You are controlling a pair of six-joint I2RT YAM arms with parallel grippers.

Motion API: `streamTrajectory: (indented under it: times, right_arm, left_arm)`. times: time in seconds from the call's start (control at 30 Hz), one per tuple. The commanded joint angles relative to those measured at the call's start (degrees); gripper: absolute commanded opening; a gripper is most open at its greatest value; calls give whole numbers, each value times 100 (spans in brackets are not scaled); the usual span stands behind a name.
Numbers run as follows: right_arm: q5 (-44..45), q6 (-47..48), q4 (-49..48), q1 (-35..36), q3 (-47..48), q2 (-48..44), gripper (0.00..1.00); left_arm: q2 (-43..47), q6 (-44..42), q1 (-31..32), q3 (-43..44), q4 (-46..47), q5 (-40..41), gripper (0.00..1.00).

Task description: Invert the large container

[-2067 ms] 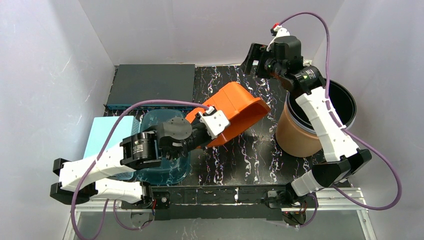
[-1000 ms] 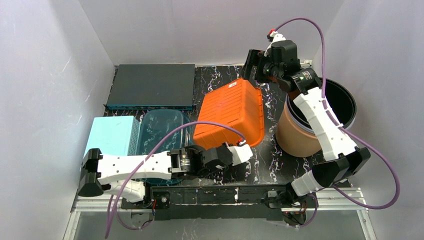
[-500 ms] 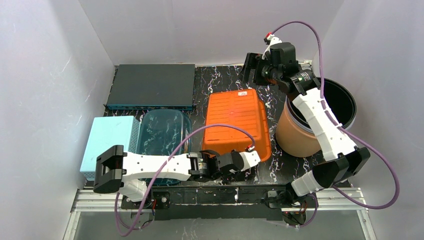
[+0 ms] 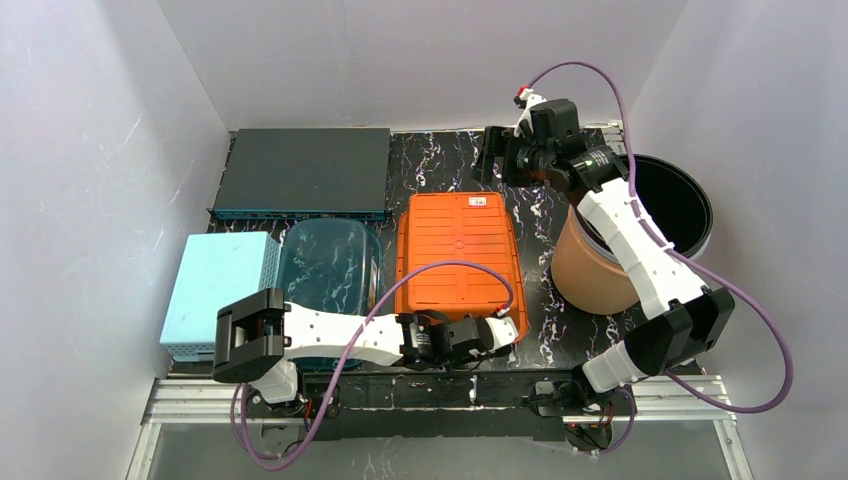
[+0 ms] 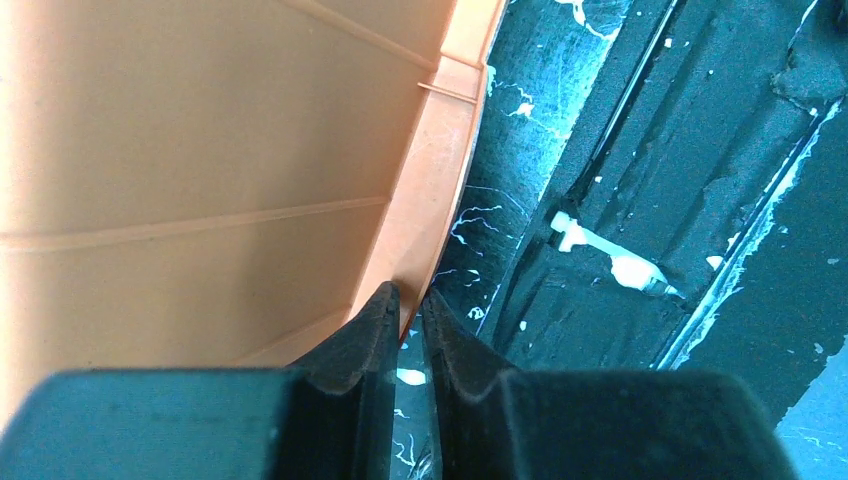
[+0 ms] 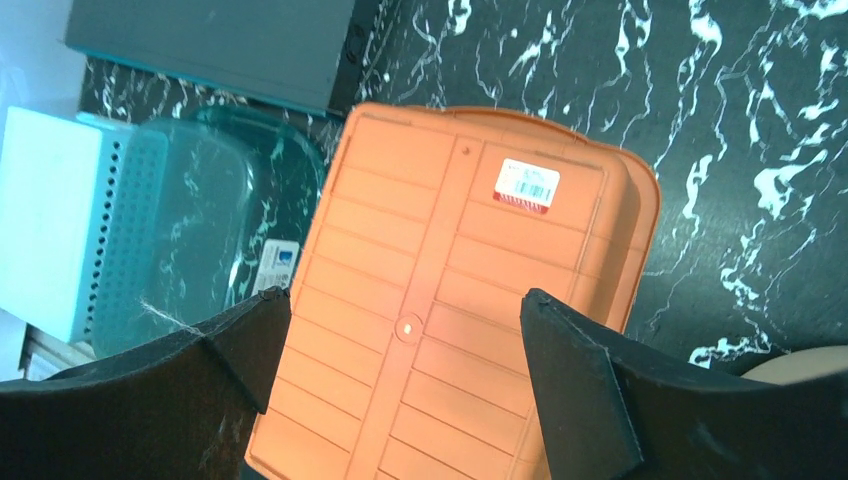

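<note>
1. left claw (image 5: 405,300): clenched, tips pinching the thin rim of the orange container (image 4: 455,250) at the middle of its near edge. in the wrist view the rim edge sits right betw the two tips.
2. right claw (image 6: 403,300): released, jaws wide, nothing betw them. it hovers above the container's far end, not touching it.
3. container: lies base-up mid-table, ribbed underside and barcode sticker (image 6: 527,185) facing up. looks flat on the table (image 4: 545,325).
4. around it: teal tub (image 4: 325,265) just beside on the left, brown bucket (image 4: 600,265) just beside on the right, w/ the right arm passing over the bucket. light blue box (image 4: 220,275) sits left of the tub and dark flat box (image 4: 300,170) at the back left. both are well apart from the claws.
5. step, imo: the flip itself looks done. what's left is letting go and clearing out.
6. next move calls for the left jaws to open enough to free the rim, then a pull back toward the near edge w/o hooking it. the rim is down at table level, so one finger is prob tucked under or inside the lip (can't tell which). a straight lift could tip the container, so slide out low first. right claw only needs to keep off.
</note>
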State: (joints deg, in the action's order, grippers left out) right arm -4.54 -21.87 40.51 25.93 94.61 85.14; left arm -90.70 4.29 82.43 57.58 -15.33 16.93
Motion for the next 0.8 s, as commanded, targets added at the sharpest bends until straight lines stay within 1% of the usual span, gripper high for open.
streamTrajectory:
  times: [0.0,0.03,0.1,0.13,0.3,0.47,0.63,0.77]
  right_arm:
    - [-337,253,-43,-25,-245,11,93]
    - [-353,287,-38,-22,-288,11,93]
    - [-390,369,-55,-25,-366,9,93]
    - [-410,433,-79,-23,-413,-1,93]
    - [-384,576,-226,-20,-663,-82,93]
    - [-403,709,-277,-15,-755,-123,93]
    - [-433,783,-576,-15,-1053,-247,93]
    - [-585,904,-711,-12,-1238,-270,92]
  left_arm:
    - [79,262,10,16,61,-21,1]
    - [109,304,10,24,43,-38,3]
    - [202,371,5,10,61,0,13]
    - [261,386,2,-4,75,3,15]
    - [410,401,9,44,28,-8,25]
    - [683,580,8,172,-212,67,29]
    - [1396,725,10,202,-376,761,38]
    - [1974,702,7,249,-594,1449,52]
